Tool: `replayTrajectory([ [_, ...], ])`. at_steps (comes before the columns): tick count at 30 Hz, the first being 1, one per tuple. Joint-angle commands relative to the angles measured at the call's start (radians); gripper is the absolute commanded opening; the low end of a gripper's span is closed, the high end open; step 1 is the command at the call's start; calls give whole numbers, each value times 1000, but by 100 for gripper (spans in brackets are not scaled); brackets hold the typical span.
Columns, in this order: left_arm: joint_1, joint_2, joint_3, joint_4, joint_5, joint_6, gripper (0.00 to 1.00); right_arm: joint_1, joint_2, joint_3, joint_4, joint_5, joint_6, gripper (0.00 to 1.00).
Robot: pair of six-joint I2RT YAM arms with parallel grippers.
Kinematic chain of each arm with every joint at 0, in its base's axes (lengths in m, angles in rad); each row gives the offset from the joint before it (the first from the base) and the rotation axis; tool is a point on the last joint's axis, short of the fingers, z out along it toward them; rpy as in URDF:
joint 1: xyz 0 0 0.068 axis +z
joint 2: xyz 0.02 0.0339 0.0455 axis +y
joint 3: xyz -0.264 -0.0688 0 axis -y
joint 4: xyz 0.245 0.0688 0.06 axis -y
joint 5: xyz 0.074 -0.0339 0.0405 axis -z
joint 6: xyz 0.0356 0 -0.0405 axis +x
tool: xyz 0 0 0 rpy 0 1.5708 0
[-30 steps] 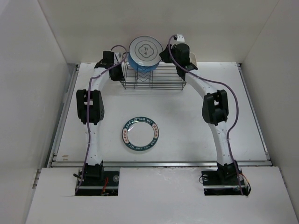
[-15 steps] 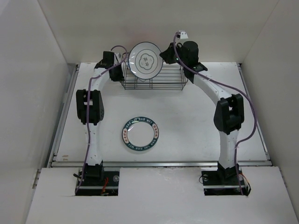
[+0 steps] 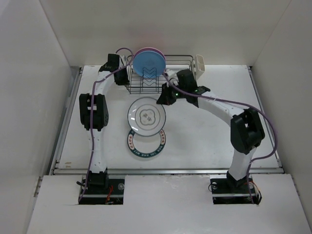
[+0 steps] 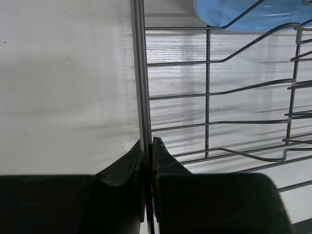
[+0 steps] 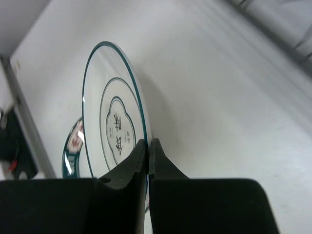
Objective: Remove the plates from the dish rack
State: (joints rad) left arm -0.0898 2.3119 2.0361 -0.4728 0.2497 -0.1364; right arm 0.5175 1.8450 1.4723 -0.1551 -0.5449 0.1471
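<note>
White table [image 3: 209,141], right gripper [image 5: 147,142] pinching white plate [image 5: 113,127]

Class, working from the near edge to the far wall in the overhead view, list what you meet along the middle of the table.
teal-lettered plate → white plate → dish rack

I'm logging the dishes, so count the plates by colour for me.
Blue plate: 1
Pink plate: 1
White plate: 1
Teal-rimmed plate: 1
Total: 4
</note>
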Motion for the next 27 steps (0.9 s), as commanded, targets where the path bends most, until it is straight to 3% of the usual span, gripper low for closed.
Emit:
replayTrajectory([
  [1, 13, -78, -20, -66, -55, 47, 0, 51, -4, -10, -107, -76, -96, 0],
  [8, 13, -88, -30, -66, -66, 47, 0, 70, 69, -29, -142, 26, -126, 3],
  [9, 13, -88, -30, -66, -66, 47, 0, 70, 79, -20, -158, 36, -136, 7],
  [11, 4, -88, -30, -66, -66, 47, 0, 88, 89, 12, -191, 48, -161, 26],
  [14, 4, -88, -30, -66, -66, 57, 0, 99, 89, 33, -234, 114, -196, 41],
  [16, 4, -88, -30, -66, -66, 57, 0, 99, 89, 33, -235, 134, -208, 44],
  [27, 4, -88, -30, -66, -66, 76, 0, 87, 109, 144, -230, 89, -225, 42],
])
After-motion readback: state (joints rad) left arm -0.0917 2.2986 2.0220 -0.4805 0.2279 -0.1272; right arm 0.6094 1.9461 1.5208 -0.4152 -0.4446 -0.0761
